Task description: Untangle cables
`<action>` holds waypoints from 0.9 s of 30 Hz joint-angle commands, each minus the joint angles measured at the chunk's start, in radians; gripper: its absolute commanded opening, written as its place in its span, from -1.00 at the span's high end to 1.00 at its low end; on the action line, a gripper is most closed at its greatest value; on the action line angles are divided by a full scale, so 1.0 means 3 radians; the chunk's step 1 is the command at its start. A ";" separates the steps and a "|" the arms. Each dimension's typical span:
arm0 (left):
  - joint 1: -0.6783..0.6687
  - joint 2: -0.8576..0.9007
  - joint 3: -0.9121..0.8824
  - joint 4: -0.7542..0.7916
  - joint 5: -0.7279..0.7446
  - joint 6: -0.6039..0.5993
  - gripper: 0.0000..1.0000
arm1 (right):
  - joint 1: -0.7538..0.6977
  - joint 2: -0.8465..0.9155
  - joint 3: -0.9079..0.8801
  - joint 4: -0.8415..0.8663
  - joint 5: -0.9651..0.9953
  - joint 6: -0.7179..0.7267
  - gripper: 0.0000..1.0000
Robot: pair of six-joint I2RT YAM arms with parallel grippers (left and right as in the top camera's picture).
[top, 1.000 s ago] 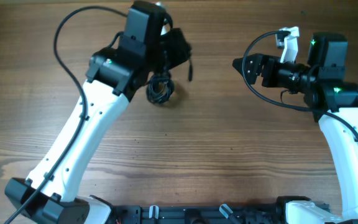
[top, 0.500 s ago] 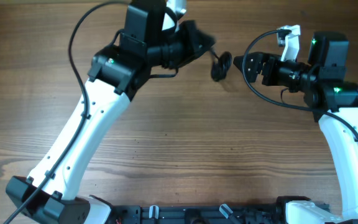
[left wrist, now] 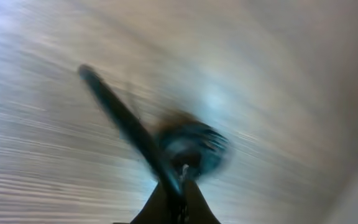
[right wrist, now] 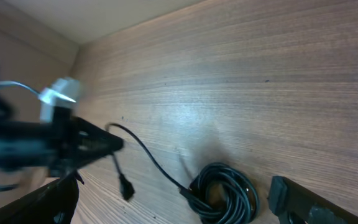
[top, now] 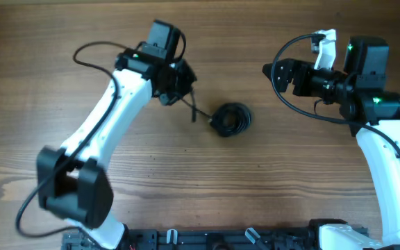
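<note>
Left gripper is pinched tight on one strand of the cables. The rest lies as a knotted coil on the table between the arms, with a plug end hanging near the grip. Right gripper gapes wide and empty, apart from the coil. The cable looks light, limp and a bit slick, so I'd take a free strand by a plug, not the bundle.
</note>
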 commanded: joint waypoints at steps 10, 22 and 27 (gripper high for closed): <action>0.0197 0.0272 -0.0128 -0.0006 -0.0660 0.0835 -1.00 | 0.0017 0.0032 0.0093 -0.0020 0.0108 -0.0001 -0.99; -0.0130 0.0089 0.0511 -0.0352 -0.0642 0.1695 -0.64 | 0.0017 0.0032 0.0093 -0.0020 0.0299 0.0000 -1.00; -0.0562 0.0113 0.0397 -0.0322 -0.0654 0.1898 -0.43 | 0.0017 0.0032 0.0093 -0.0020 0.0343 0.0003 -0.99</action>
